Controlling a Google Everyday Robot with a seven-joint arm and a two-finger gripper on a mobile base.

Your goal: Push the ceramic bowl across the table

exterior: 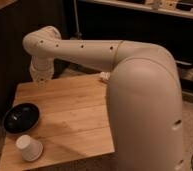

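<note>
My fingers (40, 79) are clenched on nothing, up over the far side of the table (75, 117). The bowl (21, 117) sits at the table's edge by the cup (29, 148), well apart from me. I have not pushed it yet.

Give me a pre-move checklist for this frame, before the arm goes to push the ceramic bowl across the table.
1. Ceramic bowl on the table: ok, at its left edge.
2. Gripper shut for pushing: ok; it hangs over the far left corner.
3. Gripper in contact with the bowl: not ok; it is raised and behind the bowl.
4. White paper cup out of a rightward path: ok; it sits in front of the bowl, by the near left corner.
5. Right part of the table free: cannot tell; the robot's arm hides it.
</note>
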